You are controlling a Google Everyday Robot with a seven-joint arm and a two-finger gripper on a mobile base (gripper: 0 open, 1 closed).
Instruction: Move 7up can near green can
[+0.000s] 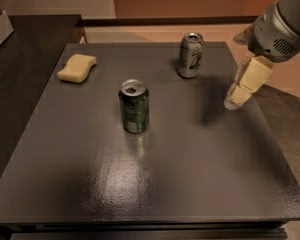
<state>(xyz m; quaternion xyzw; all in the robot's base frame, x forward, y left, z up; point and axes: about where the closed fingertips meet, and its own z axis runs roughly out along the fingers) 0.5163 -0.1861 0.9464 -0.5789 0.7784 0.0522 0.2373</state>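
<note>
The 7up can (190, 55), silver-white with green and red marks, stands upright near the far edge of the dark table (140, 184). The green can (134, 106), dark green with pale print, stands upright near the table's middle, closer and to the left of the 7up can. My gripper (238, 96) hangs over the table's right side, to the right of the 7up can and a little nearer, not touching it. Its pale finger points down and to the left. Nothing shows in it.
A yellow sponge (77, 68) lies at the far left of the table. A darker counter (25, 74) adjoins the left side. The gripper's shadow falls on the table right of the 7up can. Tan floor lies beyond the right edge.
</note>
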